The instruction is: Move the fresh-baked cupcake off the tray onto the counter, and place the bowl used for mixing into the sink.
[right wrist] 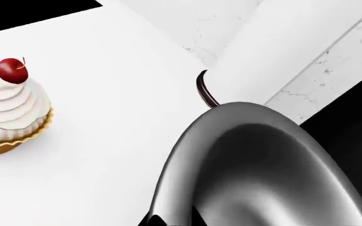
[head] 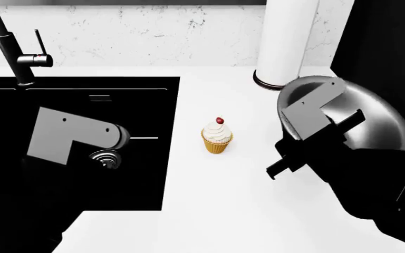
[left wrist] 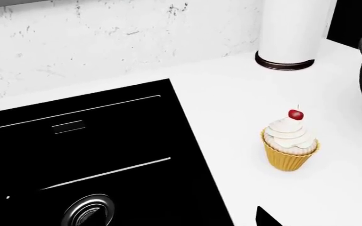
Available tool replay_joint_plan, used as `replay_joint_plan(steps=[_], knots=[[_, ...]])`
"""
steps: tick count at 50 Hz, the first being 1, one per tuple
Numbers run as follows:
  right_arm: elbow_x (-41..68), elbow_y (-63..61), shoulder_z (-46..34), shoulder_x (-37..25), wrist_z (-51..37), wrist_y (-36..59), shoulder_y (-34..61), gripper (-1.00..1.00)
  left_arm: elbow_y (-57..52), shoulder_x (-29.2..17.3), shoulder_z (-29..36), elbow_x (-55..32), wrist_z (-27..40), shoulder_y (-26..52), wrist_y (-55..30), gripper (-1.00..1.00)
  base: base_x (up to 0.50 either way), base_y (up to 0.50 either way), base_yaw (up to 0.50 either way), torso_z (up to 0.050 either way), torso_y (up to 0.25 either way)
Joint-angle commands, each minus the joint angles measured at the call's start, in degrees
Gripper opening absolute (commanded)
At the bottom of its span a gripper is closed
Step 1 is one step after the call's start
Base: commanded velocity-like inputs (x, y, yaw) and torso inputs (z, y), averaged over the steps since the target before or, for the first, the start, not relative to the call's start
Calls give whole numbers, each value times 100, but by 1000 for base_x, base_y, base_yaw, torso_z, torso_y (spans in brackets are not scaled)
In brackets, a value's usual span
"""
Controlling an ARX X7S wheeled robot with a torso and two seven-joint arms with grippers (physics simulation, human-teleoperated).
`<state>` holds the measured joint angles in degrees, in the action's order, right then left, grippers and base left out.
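Observation:
The cupcake (head: 217, 136) stands upright on the white counter (head: 210, 200), right of the black sink (head: 76, 100); it also shows in the left wrist view (left wrist: 290, 146) and the right wrist view (right wrist: 8, 110). No tray is in view. The metal bowl (head: 371, 118) is at the right, tilted, its shiny inside showing. My right gripper (right wrist: 175, 220) is shut on the bowl's rim (right wrist: 256, 165), one finger on each side. My left gripper (left wrist: 181, 222) hovers over the sink's edge (left wrist: 105, 141), open and empty; only one fingertip (left wrist: 266, 219) shows against the counter.
A tall white cylinder with a dark base (head: 287, 42) stands against the marble wall behind the bowl. The dark faucet (head: 12, 47) rises at the sink's back left. The round metal drain (head: 105, 157) lies in the basin. A black panel (head: 389, 37) bounds the right.

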<state>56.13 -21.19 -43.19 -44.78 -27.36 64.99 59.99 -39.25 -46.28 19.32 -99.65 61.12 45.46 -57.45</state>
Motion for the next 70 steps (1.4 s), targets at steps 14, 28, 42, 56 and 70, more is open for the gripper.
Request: replay_joint_plan(steps=[14, 28, 42, 56, 70], knots=[[1169, -286, 1165, 49, -224, 99, 1019, -100, -115, -67, -41, 60, -57, -124, 115, 100, 0, 0, 0, 0, 0], [1778, -354, 1570, 107, -656, 124, 1054, -100, -263, -168, -90, 11, 35, -191, 189, 100, 0, 0, 0, 0, 0], [1515, -579, 1597, 61, -547, -225, 884, -100, -342, -256, -146, 90, 163, -209, 250, 100, 0, 290, 0, 0, 0], [1688, -786, 1641, 28, -577, -230, 890, -100, -301, -237, -71, 53, 107, -115, 212, 100, 1, 500, 0, 0, 0], [1557, -881, 1580, -13, -493, -287, 907, -100, -270, -277, -107, 112, 93, -109, 262, 100, 1, 500, 0, 0, 1]])
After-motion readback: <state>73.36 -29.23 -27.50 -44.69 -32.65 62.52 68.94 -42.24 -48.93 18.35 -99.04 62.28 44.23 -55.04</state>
